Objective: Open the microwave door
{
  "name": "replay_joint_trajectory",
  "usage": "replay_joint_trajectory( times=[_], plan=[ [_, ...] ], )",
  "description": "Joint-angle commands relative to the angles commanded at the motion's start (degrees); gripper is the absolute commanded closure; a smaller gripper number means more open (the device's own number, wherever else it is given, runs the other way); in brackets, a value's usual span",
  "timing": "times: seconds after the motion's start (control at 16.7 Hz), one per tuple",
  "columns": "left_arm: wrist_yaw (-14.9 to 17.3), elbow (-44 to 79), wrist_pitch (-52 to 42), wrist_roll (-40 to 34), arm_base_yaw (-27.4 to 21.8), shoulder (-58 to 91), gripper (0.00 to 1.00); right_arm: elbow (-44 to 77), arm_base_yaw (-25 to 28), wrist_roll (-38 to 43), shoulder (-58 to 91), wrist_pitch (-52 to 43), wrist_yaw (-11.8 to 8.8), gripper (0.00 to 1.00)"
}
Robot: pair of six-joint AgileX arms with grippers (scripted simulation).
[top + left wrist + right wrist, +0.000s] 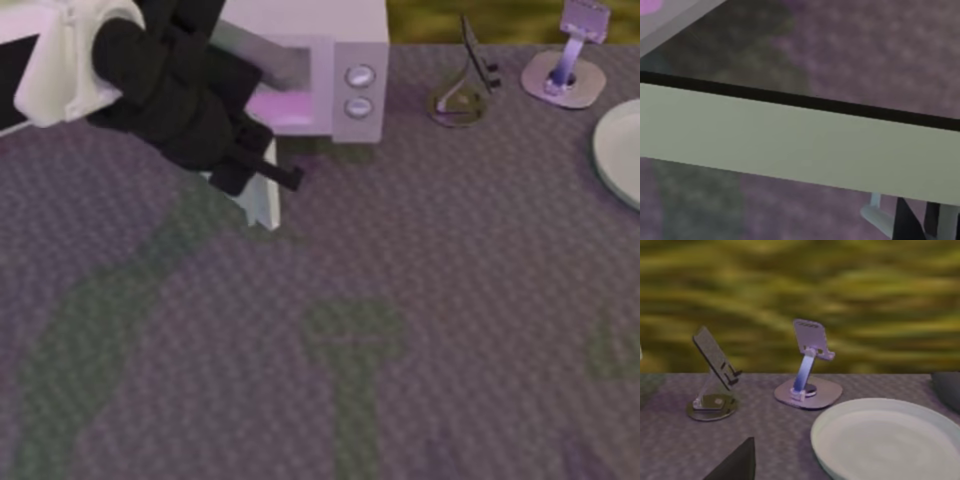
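Door swung well out, your left arm at its free edge.

The microwave (345,60) sits at the bench's (420,330) far edge, left of centre, and the microwave door (262,205) stands out toward you, with the lit cavity exposed behind it. Your left tool (268,172) is at the door's outer edge; whether it pinches the panel or only rests there, you cannot tell, since the arm covers it and the left wrist view shows little but the door's edge (800,145). Expect a stiff, light panel turning freely on its left hinge; take it near the free edge, where leverage is best, as the smooth face may slip. Your right arm stays out of the top view, facing two phone stands (807,365) and a plate (890,440).
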Motion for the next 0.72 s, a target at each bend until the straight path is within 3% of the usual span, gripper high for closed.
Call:
replay_joint_trajectory(
  times=[0.36, 0.72],
  plan=[
    [3.84, -2.62, -0.69, 7.45, 3.0, -2.48, 1.0, 0.0, 0.0, 0.0, 0.0, 0.0, 0.0, 0.0],
    [3.89, -2.65, -0.68, 7.54, 3.04, -2.52, 1.0, 0.0, 0.0, 0.0, 0.0, 0.0, 0.0, 0.0]
  ],
)
